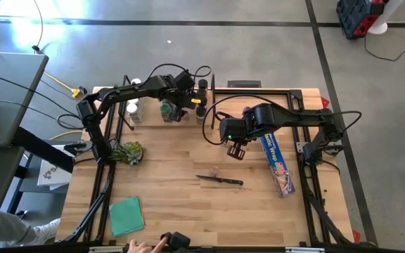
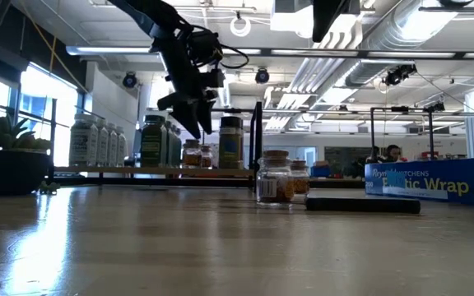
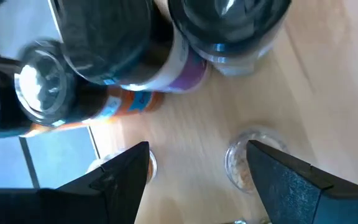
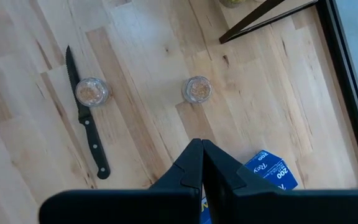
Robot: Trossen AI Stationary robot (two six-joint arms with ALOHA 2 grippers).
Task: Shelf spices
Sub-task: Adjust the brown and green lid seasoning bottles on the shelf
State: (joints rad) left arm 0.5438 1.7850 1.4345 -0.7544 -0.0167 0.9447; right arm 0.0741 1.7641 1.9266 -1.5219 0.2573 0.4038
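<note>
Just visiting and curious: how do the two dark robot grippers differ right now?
The left gripper has its fingers spread open above the jars on the pale wooden shelf; the right gripper is shut, empty, hanging over the bare wooden table near the blue wrap box. Both are dark two-finger claws, holding nothing.

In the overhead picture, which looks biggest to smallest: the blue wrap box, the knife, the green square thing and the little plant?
1. Blue wrap box, the longest.
2. Green square thing, shorter but broad.
3. Knife and little plant: the knife is longer but thin, the plant rounder, so I would not rank them.

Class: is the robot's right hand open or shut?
Shut: the right hand shows both fingers pressed together, nothing between them.
</note>
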